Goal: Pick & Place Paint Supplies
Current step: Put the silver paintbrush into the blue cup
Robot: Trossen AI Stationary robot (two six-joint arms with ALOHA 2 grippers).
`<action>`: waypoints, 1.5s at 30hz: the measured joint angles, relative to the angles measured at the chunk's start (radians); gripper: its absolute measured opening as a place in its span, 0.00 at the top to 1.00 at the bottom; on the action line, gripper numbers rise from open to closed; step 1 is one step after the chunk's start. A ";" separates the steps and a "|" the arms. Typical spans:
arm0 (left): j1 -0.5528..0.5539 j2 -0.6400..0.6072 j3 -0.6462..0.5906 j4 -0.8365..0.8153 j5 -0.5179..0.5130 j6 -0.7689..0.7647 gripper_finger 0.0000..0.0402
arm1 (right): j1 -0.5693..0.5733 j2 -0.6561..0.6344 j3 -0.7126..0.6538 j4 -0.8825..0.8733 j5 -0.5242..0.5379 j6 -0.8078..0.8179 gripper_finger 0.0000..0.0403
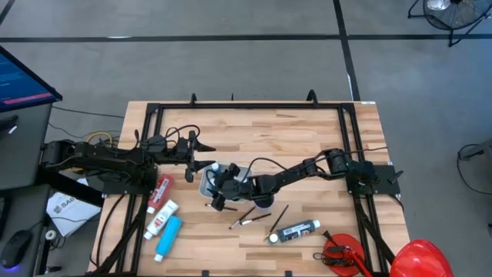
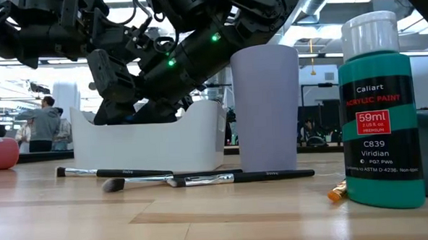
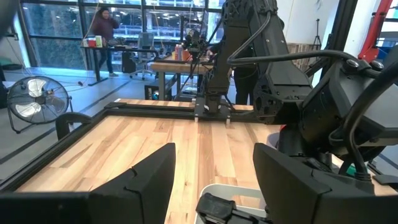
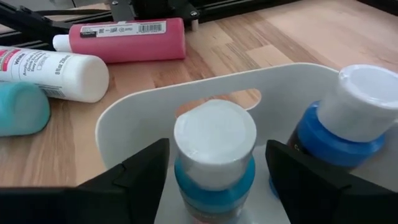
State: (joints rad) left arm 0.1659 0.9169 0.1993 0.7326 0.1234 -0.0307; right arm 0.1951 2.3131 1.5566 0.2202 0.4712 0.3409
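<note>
From the right wrist we see what no other camera gives us: inside the white plastic caddy [image 4: 205, 87] stand two upright blue paint bottles with white caps, one [image 4: 214, 158] directly between the right gripper's [image 4: 214, 171] dark fingers, the other [image 4: 348, 124] just beside it. The fingers stand apart on either side of the nearer bottle with a visible gap to it, so we read that pincer as spread and gripping nothing. Beyond the caddy's rim, the same view shows a red paint tube [image 4: 127, 38], a white tube with a red label [image 4: 53, 73] and a light blue tube [image 4: 22, 107] lying on the wooden table [image 4: 298, 31].

From above, we see those three lying in a row near the left arm's base, while the right arm reaches across to the caddy at the table's middle. The left gripper [image 1: 201, 154] hovers just behind the caddy, its fingers apart around empty air.

The overhead view shows the black tube with a white cap [image 1: 296, 230] lying near the front edge, the thin dark-handled brushes [image 1: 250, 220] beside it, and a red helmet-like dome [image 1: 419, 258] at the corner.

At table height, a tall green viridian paint bottle [image 2: 380, 105] and a pale lilac cup [image 2: 266, 107] stand to the right of the caddy.
</note>
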 joint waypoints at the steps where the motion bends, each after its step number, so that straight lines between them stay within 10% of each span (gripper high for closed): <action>1: 0.000 0.000 0.000 0.000 0.000 0.000 0.48 | 0.000 -0.001 0.000 0.000 0.000 0.000 0.35; 45: 0.000 0.000 -0.001 -0.012 -0.019 0.012 0.48 | 0.017 -0.276 -0.001 -0.227 0.002 -0.146 0.35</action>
State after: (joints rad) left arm 0.1659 0.9173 0.1986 0.7205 0.1043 -0.0184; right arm 0.2125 2.0371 1.5559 -0.0066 0.4728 0.1945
